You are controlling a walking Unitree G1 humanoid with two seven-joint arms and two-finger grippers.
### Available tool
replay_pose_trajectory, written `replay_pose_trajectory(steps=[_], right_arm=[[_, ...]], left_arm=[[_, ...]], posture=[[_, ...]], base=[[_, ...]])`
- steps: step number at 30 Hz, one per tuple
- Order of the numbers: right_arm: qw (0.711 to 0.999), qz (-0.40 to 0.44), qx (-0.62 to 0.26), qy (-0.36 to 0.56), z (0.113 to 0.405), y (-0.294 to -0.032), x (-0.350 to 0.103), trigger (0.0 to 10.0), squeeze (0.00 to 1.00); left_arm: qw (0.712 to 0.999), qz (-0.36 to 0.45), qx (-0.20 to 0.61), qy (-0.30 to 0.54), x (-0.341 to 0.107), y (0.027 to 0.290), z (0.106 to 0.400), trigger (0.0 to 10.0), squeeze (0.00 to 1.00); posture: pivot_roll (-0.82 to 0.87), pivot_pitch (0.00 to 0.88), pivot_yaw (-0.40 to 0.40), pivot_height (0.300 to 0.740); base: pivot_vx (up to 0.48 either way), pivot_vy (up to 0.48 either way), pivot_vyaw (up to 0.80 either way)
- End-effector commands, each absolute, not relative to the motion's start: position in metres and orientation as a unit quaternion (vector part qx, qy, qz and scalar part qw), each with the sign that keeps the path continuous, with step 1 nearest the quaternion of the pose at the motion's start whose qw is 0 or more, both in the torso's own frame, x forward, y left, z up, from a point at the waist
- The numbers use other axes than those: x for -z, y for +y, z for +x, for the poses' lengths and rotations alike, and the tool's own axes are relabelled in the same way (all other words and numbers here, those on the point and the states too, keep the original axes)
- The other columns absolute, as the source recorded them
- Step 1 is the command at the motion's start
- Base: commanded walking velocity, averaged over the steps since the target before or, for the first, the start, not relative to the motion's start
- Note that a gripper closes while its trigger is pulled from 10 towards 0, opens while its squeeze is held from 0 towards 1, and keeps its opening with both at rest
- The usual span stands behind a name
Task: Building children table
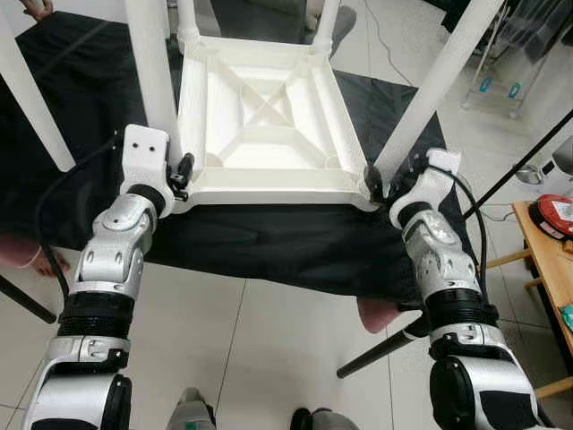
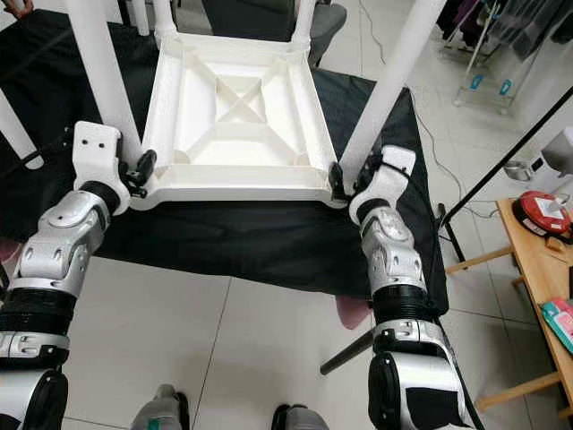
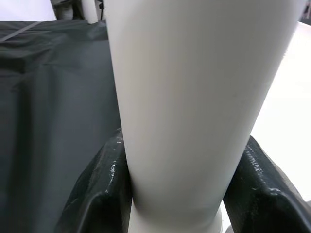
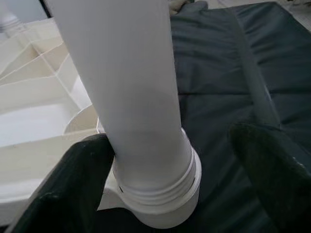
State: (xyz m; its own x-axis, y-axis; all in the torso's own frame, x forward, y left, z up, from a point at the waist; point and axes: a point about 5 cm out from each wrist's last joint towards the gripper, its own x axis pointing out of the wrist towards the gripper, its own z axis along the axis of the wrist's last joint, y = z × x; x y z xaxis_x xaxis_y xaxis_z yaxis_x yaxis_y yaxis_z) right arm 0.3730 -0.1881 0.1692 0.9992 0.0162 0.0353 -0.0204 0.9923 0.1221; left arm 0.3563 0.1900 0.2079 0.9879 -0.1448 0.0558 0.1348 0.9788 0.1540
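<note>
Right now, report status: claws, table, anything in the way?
Left claw shut on near-left leg at its base. Right claw around near-right leg, one finger touching, other apart. Upturned white table on black cloth. Nothing blocking.

- A floor of large pale tiles with thin dark joints is filling the lower half of the frame and is reflecting soft, even light.
- A black cloth is lying spread over a table top across the middle of the frame.
- A wooden table is standing at the right edge, and a red and white device is lying on top of it.
- A thin black pole is slanting across the right side, and a black cable is running over the tiles nearby.
- In the upper right corner a light metal rack is standing.
</note>
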Motion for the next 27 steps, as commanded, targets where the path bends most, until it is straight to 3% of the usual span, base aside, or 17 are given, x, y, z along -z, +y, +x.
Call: replay_pose_trajectory(steps=[1, 3, 5, 10, 13, 17, 18, 19, 20, 21, 22, 27], right_arm=[[0.999, 0.045, -0.003, -0.013, 0.373, -0.192, -0.166, 10.0, 0.00], [0.999, 0.031, -0.019, -0.020, 0.377, -0.188, -0.169, 10.0, 0.00], [0.996, 0.012, -0.082, -0.041, 0.392, -0.167, -0.188, 10.0, 0.00], [0.993, 0.007, -0.114, -0.043, 0.396, -0.159, -0.192, 10.0, 0.00], [0.980, -0.040, -0.189, -0.036, 0.401, -0.140, -0.199, 10.0, 0.00], [0.979, -0.057, -0.197, -0.022, 0.404, -0.137, -0.198, 10.0, 0.00], [0.979, -0.062, -0.193, -0.018, 0.405, -0.138, -0.197, 6.9, 0.00], [0.979, -0.062, -0.193, -0.018, 0.405, -0.138, -0.197, 6.9, 0.00], [0.981, -0.062, -0.184, -0.012, 0.405, -0.139, -0.195, 2.6, 0.00], [0.981, -0.062, -0.184, -0.012, 0.405, -0.139, -0.195, 2.6, 0.00], [0.982, -0.065, -0.174, -0.007, 0.406, -0.141, -0.192, 0.0, 0.00], [0.987, -0.069, -0.145, -0.004, 0.403, -0.148, -0.181, 0.0, 0.00]], left_arm=[[0.995, 0.086, 0.046, -0.023, -0.203, 0.198, 0.354, 0.0, 0.00], [0.995, 0.088, 0.042, -0.022, -0.202, 0.199, 0.354, 0.0, 0.00], [0.995, 0.090, 0.038, -0.023, -0.202, 0.198, 0.355, 0.0, 0.00], [0.995, 0.090, 0.040, -0.024, -0.203, 0.198, 0.354, 0.0, 0.00], [0.994, 0.093, 0.045, -0.025, -0.202, 0.198, 0.351, 0.0, 0.00], [0.994, 0.095, 0.046, -0.027, -0.202, 0.199, 0.349, 0.0, 0.00], [0.994, 0.095, 0.046, -0.027, -0.202, 0.200, 0.349, 0.0, 0.00], [0.994, 0.095, 0.046, -0.027, -0.202, 0.200, 0.349, 0.0, 0.00], [0.994, 0.096, 0.046, -0.027, -0.202, 0.200, 0.349, 0.0, 0.00], [0.994, 0.096, 0.046, -0.027, -0.202, 0.200, 0.349, 0.0, 0.00], [0.994, 0.095, 0.047, -0.028, -0.203, 0.199, 0.349, 0.0, 0.00], [0.994, 0.095, 0.049, -0.032, -0.204, 0.198, 0.349, 0.0, 0.00]], posture=[[0.21, 0.127, -0.104, 0.740], [0.21, 0.126, -0.097, 0.740], [0.21, 0.129, -0.096, 0.740], [0.22, 0.131, -0.099, 0.740], [0.23, 0.138, -0.111, 0.740], [0.24, 0.141, -0.116, 0.740], [0.24, 0.141, -0.116, 0.740], [0.24, 0.141, -0.116, 0.740], [0.24, 0.141, -0.116, 0.740], [0.24, 0.141, -0.116, 0.740], [0.24, 0.141, -0.116, 0.740], [0.23, 0.142, -0.116, 0.740]], base=[[0.000, 0.000, 0.00], [0.000, 0.000, 0.00], [0.000, 0.000, 0.00], [0.000, 0.000, 0.00], [0.000, 0.000, 0.00], [0.000, 0.000, 0.00], [0.000, 0.000, 0.00], [0.000, 0.000, 0.00], [0.000, 0.000, 0.00], [0.000, 0.000, 0.00], [0.000, 0.000, 0.00], [0.000, 0.000, 0.00]])
